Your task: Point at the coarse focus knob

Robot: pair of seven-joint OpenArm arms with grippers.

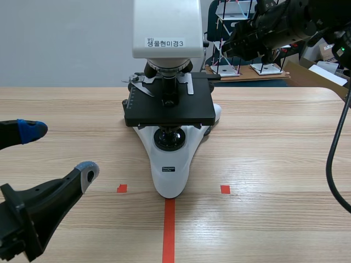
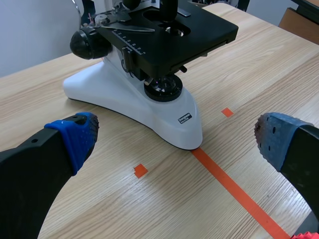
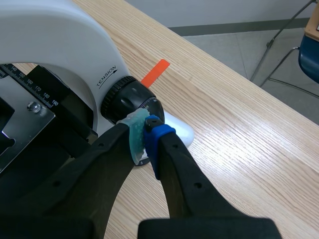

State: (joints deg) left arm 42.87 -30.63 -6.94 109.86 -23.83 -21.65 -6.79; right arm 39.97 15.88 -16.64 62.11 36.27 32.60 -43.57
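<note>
Coarse focus knob (image 3: 122, 99), apparently touching right end effector (image 3: 145, 130)

The microscope (image 1: 174, 164) body is finished in smooth, glossy white, its stage (image 1: 170, 109) in matt black. A shiny metal slide clip (image 2: 132, 27) is fitted on the stage. The coarse focus knob (image 3: 128, 99) is moulded in black, ribbed around its rim. The table (image 1: 274, 164) is surfaced in pale wood grain with a light sheen. The right gripper (image 3: 146, 130) is made of matt black plastic, its pads (image 3: 134, 138) dotted and soft.
</note>
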